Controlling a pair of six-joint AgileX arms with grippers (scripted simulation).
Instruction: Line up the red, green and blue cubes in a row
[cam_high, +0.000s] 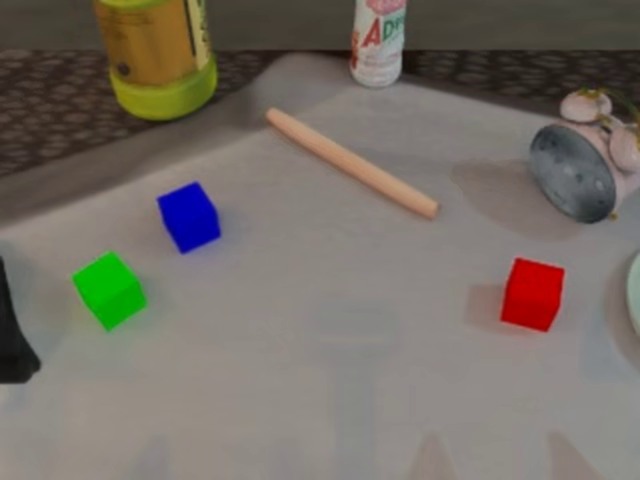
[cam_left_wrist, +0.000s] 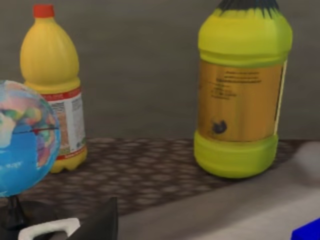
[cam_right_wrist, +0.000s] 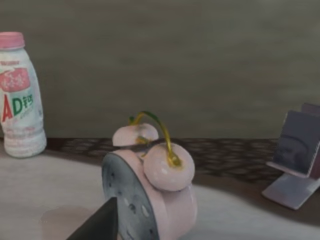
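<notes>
White bottle (cam_right_wrist: 19, 97) with red and green "AD" lettering, print on the yellow jug (cam_left_wrist: 241, 90) label illegible

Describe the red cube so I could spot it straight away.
Find the pink alarm clock lying at the table's right side in the top view. Just in front of it, nearer the camera, sits the red cube, alone, far from the blue cube and green cube.

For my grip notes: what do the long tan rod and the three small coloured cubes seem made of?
The long tan rod looks like smooth unvarnished wood: pale, even, no shine. The red cube, green cube and blue cube look matte, perhaps plastic or painted wood: flat colour, no gloss.
</notes>
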